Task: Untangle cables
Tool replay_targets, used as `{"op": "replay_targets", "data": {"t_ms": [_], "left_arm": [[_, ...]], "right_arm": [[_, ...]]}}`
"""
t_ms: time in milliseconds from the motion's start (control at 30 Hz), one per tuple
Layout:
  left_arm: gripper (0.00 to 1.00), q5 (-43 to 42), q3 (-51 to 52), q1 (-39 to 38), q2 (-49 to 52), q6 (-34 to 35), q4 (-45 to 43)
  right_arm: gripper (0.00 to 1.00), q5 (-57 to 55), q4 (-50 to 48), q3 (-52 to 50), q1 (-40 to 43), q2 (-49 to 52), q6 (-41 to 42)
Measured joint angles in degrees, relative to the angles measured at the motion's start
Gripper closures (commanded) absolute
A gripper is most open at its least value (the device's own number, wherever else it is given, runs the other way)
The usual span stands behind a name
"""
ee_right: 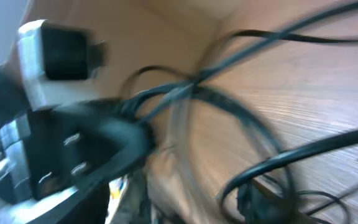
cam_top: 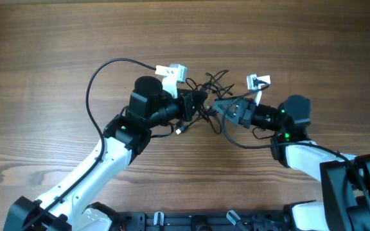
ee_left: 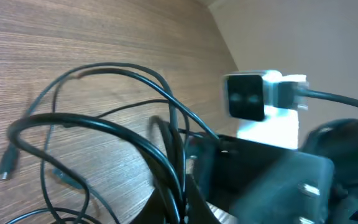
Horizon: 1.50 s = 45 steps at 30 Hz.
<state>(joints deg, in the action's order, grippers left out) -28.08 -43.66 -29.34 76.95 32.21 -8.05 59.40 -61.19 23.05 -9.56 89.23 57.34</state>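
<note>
Working from the near side, I see the left gripper point(cam_top: 196, 104) and right gripper point(cam_top: 222, 108) meeting at the cables point(cam_top: 207, 85), knotted mid-table. If either claw grips a cord, I cannot tell. I judge this the pulling-apart step; next needs slow sideways separation, watching the far loops.

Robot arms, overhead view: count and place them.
2. The left arm reaches in from lower left, the right arm from lower right; both meet at the cables. No others visible.
</note>
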Motion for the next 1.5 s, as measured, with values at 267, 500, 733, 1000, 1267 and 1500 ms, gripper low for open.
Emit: {"op": "replay_targets", "data": {"t_ms": [267,500,733,1000,1267,1500], "left_arm": [[0.96,0.22,0.0,-1.42,0.0,0.0,0.11],[0.96,6.21,0.0,3.61,0.0,8.35,-0.04],[0.96,13.33,0.0,15.58,0.02,23.78,-0.09],[0.96,14.99,0.0,16.44,0.02,31.56,0.74],[0.96,24.44,0.0,14.1,0.02,36.81,12.87],[0.96,29.99,0.02,13.03,0.07,47.06,14.6]], "right_arm": [[0.95,-10.54,3.87,-0.02,-1.38,0.0,-2.84],[0.95,-6.27,4.9,0.09,1.05,0.0,-6.62],[0.95,-2.71,9.92,0.07,4.5,0.0,-9.94],[0.96,-2.19,9.79,0.07,4.79,0.0,-11.52],[0.95,-1.79,11.06,0.07,5.92,0.0,-13.92],[0.95,2.03,-0.33,-0.17,7.48,0.02,-14.14]]}}
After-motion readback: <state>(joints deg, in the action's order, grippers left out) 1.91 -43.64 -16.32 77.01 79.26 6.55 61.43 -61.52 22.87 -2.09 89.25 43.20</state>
